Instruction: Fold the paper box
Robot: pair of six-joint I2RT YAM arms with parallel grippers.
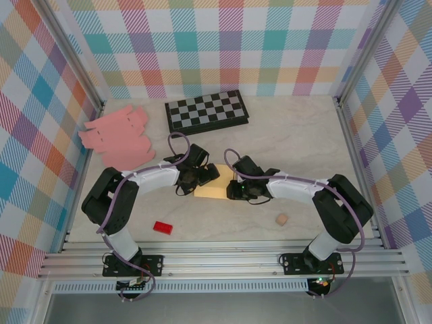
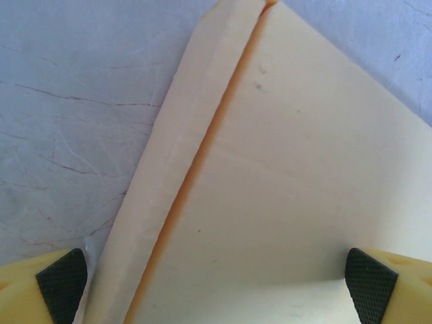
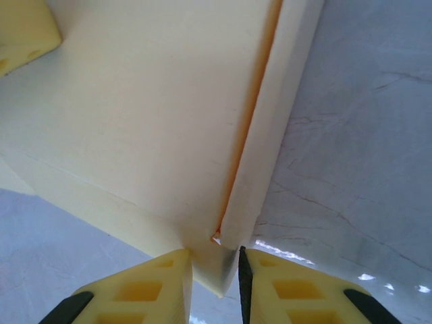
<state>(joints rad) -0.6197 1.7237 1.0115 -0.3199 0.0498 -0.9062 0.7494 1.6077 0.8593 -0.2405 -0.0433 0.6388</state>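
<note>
Count, top view: 1 paper box (image 1: 214, 182), 1 chessboard (image 1: 206, 111), 1 red block (image 1: 163, 227), 1 tan cube (image 1: 281, 219); pink blanks (image 1: 116, 138) overlapped, number unclear.
Box place, top view: mid-table (image 1: 297, 142), between left gripper (image 1: 204, 177) and right gripper (image 1: 234, 191).
Box look, left wrist view: pale yellow panel (image 2: 290, 189), 1 narrow flap (image 2: 182, 169) raised along its edge.
Left gripper (image 2: 216, 283): jaws spread wide over the panel, holding nothing.
Box look, right wrist view: plain yellow panel (image 3: 155, 115), 1 side flap.
Right gripper (image 3: 216, 277): fingers nearly together, pinching the box's near corner.

I work in a lab robot cell: plaid screens (image 1: 223, 47) and aluminium rails (image 1: 223, 260) enclose my bench (image 1: 297, 135).
</note>
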